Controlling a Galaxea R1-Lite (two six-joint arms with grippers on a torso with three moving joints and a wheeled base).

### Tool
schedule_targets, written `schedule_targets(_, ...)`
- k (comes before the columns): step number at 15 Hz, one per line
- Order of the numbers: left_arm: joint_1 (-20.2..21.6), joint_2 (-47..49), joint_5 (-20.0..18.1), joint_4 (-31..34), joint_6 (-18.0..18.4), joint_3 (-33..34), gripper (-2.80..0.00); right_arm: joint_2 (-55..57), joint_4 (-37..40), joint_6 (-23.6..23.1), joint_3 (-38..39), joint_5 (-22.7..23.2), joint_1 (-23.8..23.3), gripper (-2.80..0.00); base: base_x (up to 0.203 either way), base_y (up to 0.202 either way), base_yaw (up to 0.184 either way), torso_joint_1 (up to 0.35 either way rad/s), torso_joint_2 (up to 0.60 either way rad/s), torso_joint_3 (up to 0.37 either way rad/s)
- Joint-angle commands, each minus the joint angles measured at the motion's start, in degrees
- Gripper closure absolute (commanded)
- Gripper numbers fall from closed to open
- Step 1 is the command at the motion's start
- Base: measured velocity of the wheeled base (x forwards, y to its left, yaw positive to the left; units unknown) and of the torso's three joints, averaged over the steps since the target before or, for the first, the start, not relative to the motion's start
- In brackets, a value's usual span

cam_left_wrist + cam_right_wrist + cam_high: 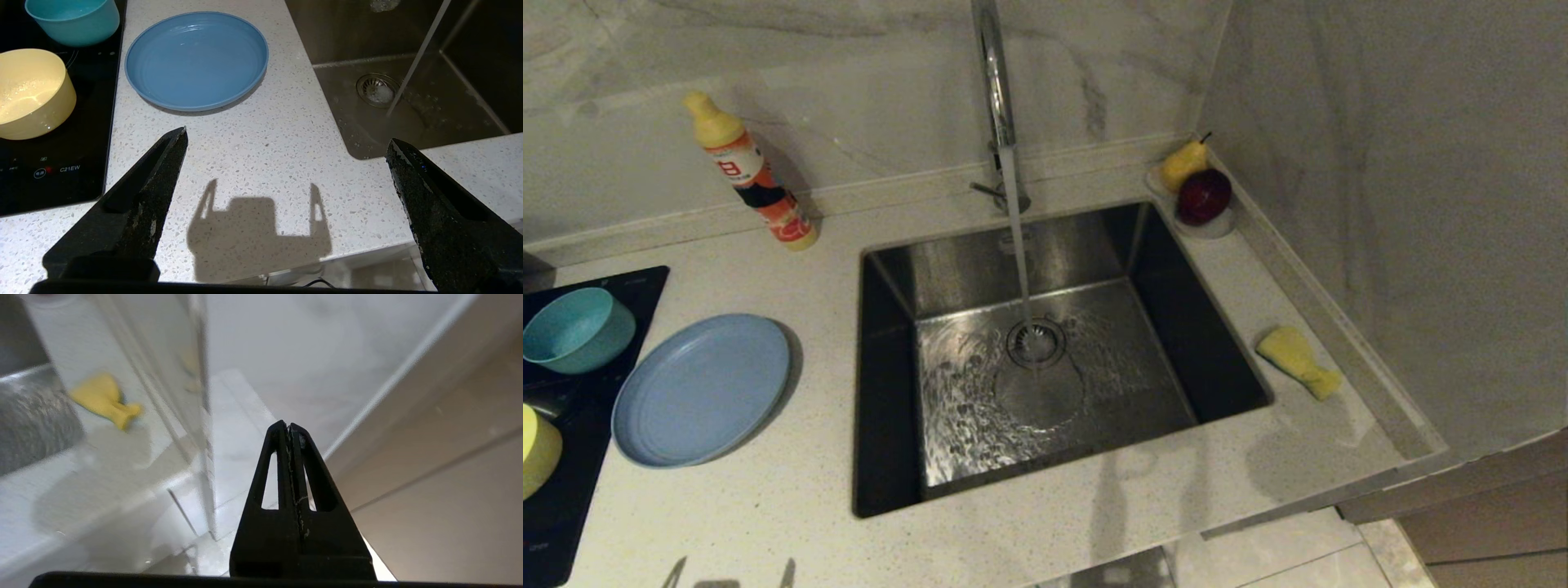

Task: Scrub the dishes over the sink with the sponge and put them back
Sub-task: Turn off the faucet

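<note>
The steel sink (980,269) lies in the middle of the counter, and water runs from the faucet (996,98) onto its drain (1036,341). The yellow sponge (1297,360) lies crumpled on the counter to the sink's right. Left of the sink rest the periwinkle plate (701,389), the teal bowl (577,329) and the yellow bowl (535,449). My left gripper (287,136) hangs open and empty over the counter's front edge, near the plate (196,61). My right gripper (289,425) is shut on nothing, off the counter's front right corner, apart from the sponge (104,399).
A detergent bottle (756,184) stands at the back left. A pear (1183,163) and a red apple (1203,196) sit in a clear dish at the back right corner. Both bowls stand on a black cooktop (556,506). A marble wall (1380,204) closes the right side.
</note>
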Motion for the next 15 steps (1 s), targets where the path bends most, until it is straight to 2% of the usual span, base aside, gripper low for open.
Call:
schedule_targets(1, 0.0, 0.0, 0.0, -0.1, 0.1, 2.3, -2.80, -5.8, -0.1, 0.0, 3.5, -0.2, -2.5, 0.00, 0.000, 0.000, 0.000, 0.000, 0.00, 0.000)
schedule_targets(6, 0.0, 0.0, 0.0, -0.1, 0.0, 2.3, -2.80, -20.2, 4.9, -0.3, 10.1, 0.8, -6.5, 0.00, 0.000, 0.000, 0.000, 0.000, 0.00, 0.000)
schedule_targets(8, 0.0, 0.0, 0.0, -0.1, 0.0, 2.3, -2.80, -24.2, 5.8, 0.1, 15.5, 3.2, -6.8, 0.00, 0.000, 0.000, 0.000, 0.000, 0.00, 0.000)
schedule_targets(9, 0.0, 0.1, 0.0, -0.1, 0.0, 2.3, -2.80, -24.2, 3.5, 0.5, 17.0, 5.4, -6.9, 0.00, 0.000, 0.000, 0.000, 0.000, 0.00, 0.000)
schedule_targets(10, 0.0, 0.1, 0.0, -0.1, 0.0, 2.3, -2.80, -24.3, 2.2, 0.4, 17.5, 9.0, -6.9, 0.00, 0.000, 0.000, 0.000, 0.000, 0.00, 0.000)
schedule_targets(13, 0.0, 0.0, 0.0, -0.1, 0.0, 2.3, -2.80, -24.3, 4.3, -1.0, 18.0, 27.5, -7.0, 0.00, 0.000, 0.000, 0.000, 0.000, 0.00, 0.000)
schedule_targets(14, 0.0, 0.1, 0.0, -0.1, -0.1, 2.3, -2.80, -24.3, 7.4, -4.1, 18.2, 31.3, -7.0, 0.00, 0.000, 0.000, 0.000, 0.000, 0.00, 0.000)
schedule_targets(15, 0.0, 0.0, 0.0, -0.1, -0.1, 2.3, -2.80, -24.2, 10.5, -7.7, 18.2, 31.9, -7.0, 0.00, 0.000, 0.000, 0.000, 0.000, 0.00, 0.000)
